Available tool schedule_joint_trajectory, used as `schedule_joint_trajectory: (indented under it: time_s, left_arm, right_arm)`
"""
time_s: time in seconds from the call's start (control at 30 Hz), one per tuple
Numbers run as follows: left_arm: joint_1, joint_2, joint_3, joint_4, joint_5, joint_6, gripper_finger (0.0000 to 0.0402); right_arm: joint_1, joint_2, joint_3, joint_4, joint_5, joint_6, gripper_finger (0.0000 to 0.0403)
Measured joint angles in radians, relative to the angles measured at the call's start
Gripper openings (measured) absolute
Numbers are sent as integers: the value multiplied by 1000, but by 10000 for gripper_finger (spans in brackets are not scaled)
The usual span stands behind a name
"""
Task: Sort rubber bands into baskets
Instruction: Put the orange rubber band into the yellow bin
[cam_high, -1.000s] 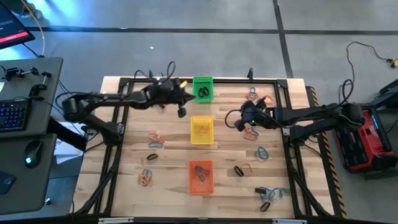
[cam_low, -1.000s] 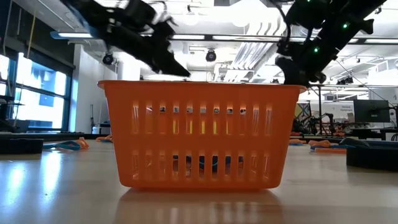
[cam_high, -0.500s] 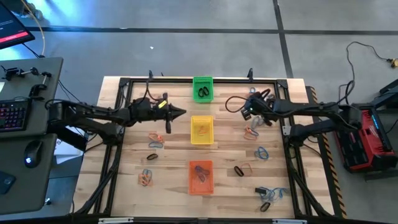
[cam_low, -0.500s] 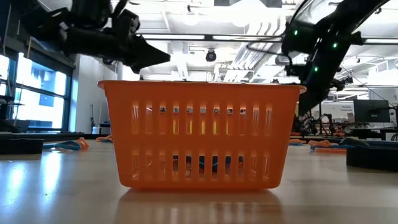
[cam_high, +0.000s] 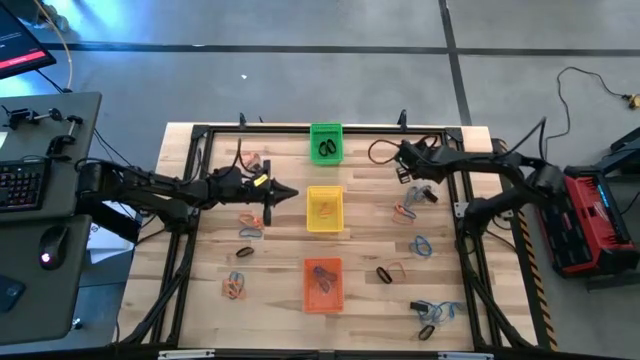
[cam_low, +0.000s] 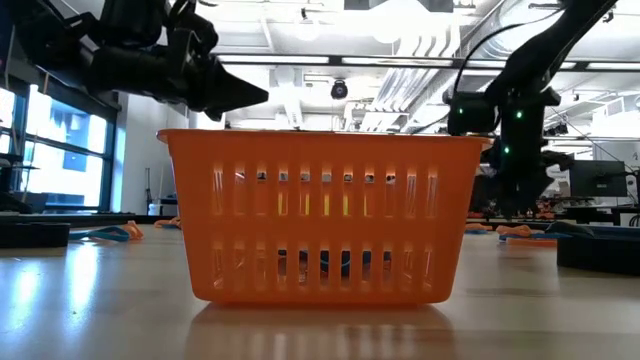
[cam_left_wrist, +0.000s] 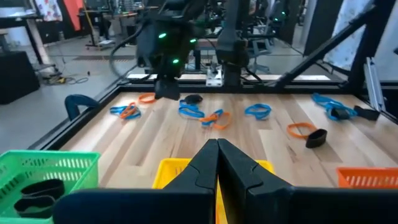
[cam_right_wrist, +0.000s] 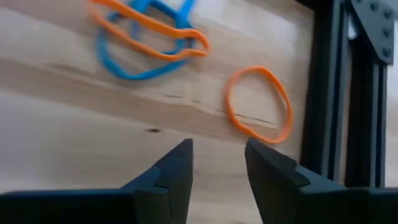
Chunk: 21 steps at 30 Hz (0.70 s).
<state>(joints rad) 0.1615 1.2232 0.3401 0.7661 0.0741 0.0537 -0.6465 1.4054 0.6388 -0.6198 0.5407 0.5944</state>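
- Hovering my right gripper (cam_right_wrist: 217, 165), fingers parted, near a thin orange rubber loop (cam_right_wrist: 258, 104) lying flat on the wooden tabletop (cam_right_wrist: 74, 143).
- I judge it light, floppy; pinch one strand.
- Left gripper (cam_left_wrist: 217, 155) shut, empty.

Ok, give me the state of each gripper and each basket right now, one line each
left gripper: shut, empty, by the yellow basket.
right gripper: open, empty, above a lone orange rubber band.
green basket: upright, black bands inside.
yellow basket: upright, an orange band inside.
orange basket: upright, blue bands inside.
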Motion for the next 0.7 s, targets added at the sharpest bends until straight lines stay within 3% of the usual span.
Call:
schedule_joint_trajectory:
  time_s: [0.37, 0.7]
  left_arm:
    - [-13, 0, 0, -12, -16, 10, 0]
    - [-13, 0, 0, -15, -16, 8, 0]
  right_arm:
    - [-189, 82, 0, 131, -85, -125, 115]
    - [-190, 86, 1, 140, -79, -112, 74]
